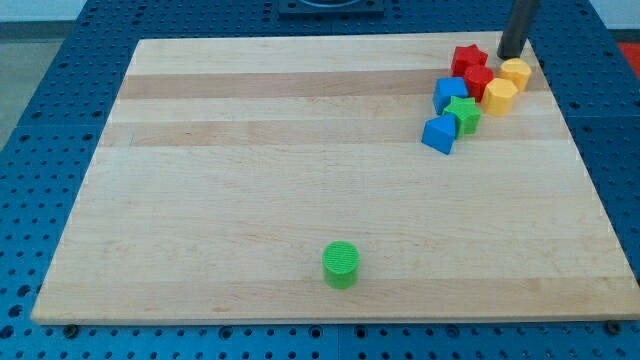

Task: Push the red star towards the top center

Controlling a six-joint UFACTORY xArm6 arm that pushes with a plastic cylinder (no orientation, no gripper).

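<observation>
The red star (pixel 468 58) lies at the view's top right of the wooden board (pixel 250 150), at the top of a tight cluster of blocks. My tip (pixel 510 55) stands just to the right of the red star and just above the upper yellow block (pixel 516 73). A second red block (pixel 479 80) sits right below the star. Two blue blocks (pixel 450 93) (pixel 438 134), a green star (pixel 463 114) and a second yellow block (pixel 499 97) make up the remainder of the cluster.
A green cylinder (pixel 341 264) stands alone near the board's bottom edge, around the middle. A blue perforated table (pixel 50 120) surrounds the board on all sides.
</observation>
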